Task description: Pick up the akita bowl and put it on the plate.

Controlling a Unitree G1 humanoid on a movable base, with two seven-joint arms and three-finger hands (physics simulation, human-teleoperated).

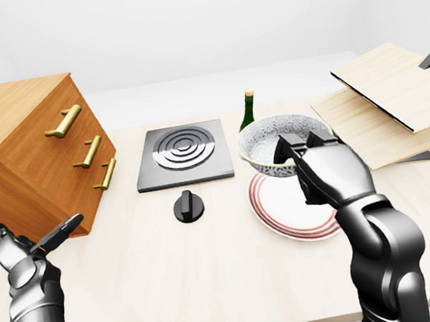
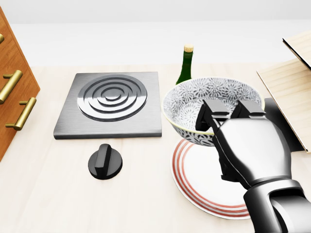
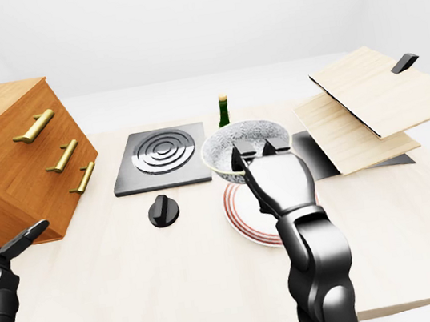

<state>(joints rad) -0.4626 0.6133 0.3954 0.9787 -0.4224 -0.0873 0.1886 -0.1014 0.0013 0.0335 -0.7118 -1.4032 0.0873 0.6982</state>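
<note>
The akita bowl [image 2: 194, 109], white with a grey flower pattern, hangs tilted just above the plate [image 2: 199, 182], a white plate with red rings on the table. My right hand [image 2: 228, 116] is shut on the bowl's near rim, fingers hooked inside it. The bowl's underside is near the plate's upper edge; whether it touches cannot be told. My left hand [image 1: 41, 240] is at the lower left of the left-eye view, open and holding nothing, beside the wooden drawer cabinet.
A wooden drawer cabinet [image 1: 28, 156] with brass handles stands at the left. A grey stove plate [image 2: 112, 104] and a black knob [image 2: 105, 162] lie left of the plate. A green bottle [image 2: 184, 65] stands above the bowl. Light wooden boards [image 1: 389, 106] are stacked at the right.
</note>
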